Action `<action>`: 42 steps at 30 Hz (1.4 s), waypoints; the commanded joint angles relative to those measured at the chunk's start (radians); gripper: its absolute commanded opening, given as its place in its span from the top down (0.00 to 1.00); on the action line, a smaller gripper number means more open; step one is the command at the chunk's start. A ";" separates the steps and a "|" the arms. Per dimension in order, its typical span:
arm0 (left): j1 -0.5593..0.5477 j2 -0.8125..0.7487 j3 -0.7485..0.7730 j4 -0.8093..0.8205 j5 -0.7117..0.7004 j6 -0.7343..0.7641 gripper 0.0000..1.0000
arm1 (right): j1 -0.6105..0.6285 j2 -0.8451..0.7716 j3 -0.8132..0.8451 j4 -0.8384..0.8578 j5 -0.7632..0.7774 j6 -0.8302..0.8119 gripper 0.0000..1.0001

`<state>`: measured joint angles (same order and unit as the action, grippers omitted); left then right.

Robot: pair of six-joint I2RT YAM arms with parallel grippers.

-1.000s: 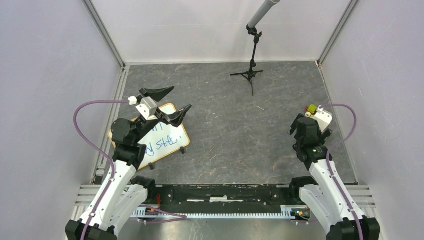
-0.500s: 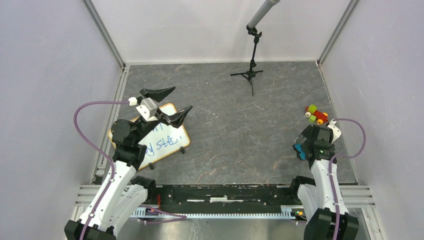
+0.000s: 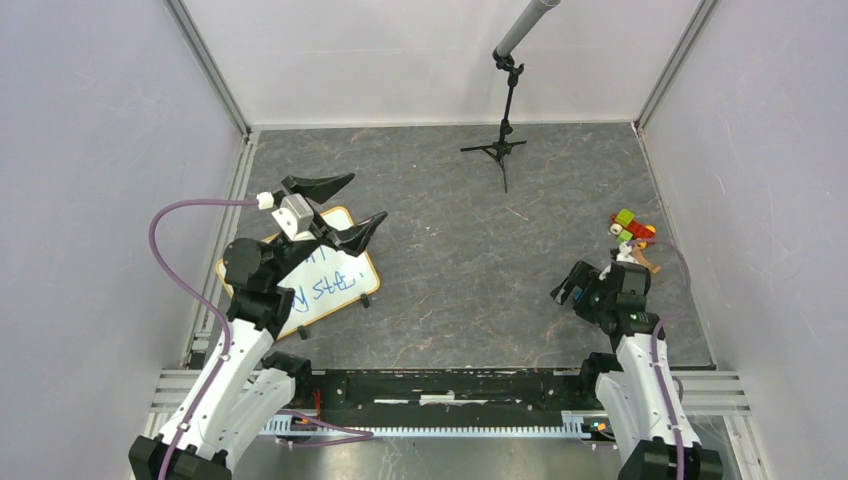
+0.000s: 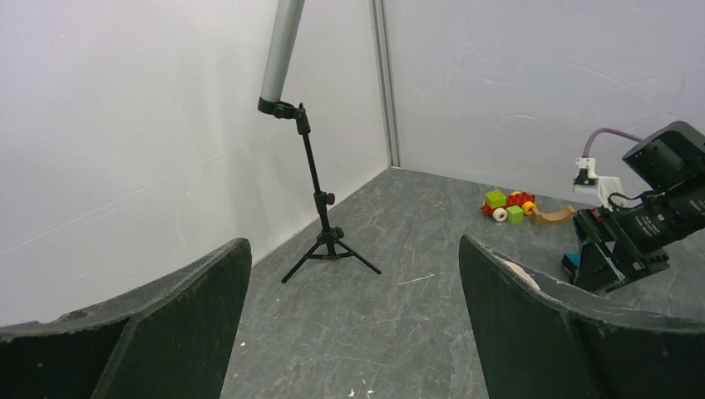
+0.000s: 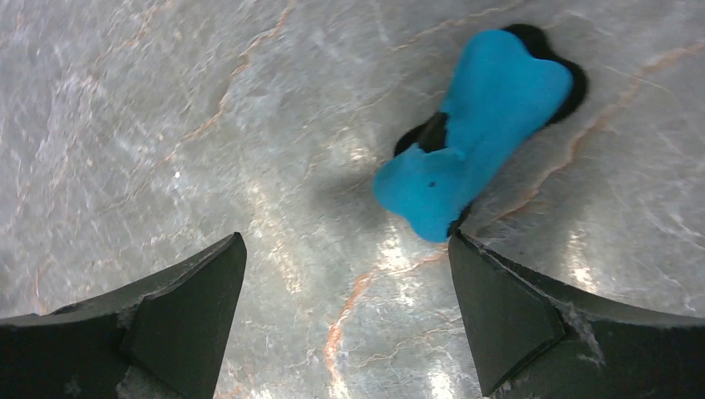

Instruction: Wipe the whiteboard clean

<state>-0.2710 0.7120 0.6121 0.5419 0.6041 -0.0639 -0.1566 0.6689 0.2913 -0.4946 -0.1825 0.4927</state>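
— Right wrist: we are looking at both fingers (image 5: pixel 191 316) standing wide apart, with nothing sitting between them. The right gripper (image 5: pixel 345 249) is pointing down at the grey table (image 5: pixel 166 125).

— And we are seeing a blue block (image 5: pixel 474 133) with a black underside lying on that table just past the fingertips, its near end just beside one tip. We are not managing to tell whether they are touching.

— Left wrist now: the left gripper (image 4: pixel 353 245) is gaping wide too and gripping nothing. It is facing a black tripod stand (image 4: pixel 324 241) by the far wall.

— From above, we are finding it hanging over the far edge of the whiteboard (image 3: pixel 340 278), which is lying flat on the table's left side, well apart from the blue block. Blue handwriting is showing on it, and the left arm (image 3: pixel 250 300) is covering part of it.

— Coloured toy bricks (image 3: pixel 630 225) are sitting near the right wall, just beyond the right gripper.
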 commanded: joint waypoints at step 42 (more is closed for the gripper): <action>0.018 0.059 0.135 -0.172 -0.255 -0.426 0.00 | 0.456 0.376 0.135 0.225 0.563 -0.001 0.67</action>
<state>-0.2573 0.7799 0.7216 0.3515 0.3260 -0.5026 0.2180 1.0149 0.3771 -0.3172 0.3634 0.5098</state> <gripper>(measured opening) 0.994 0.438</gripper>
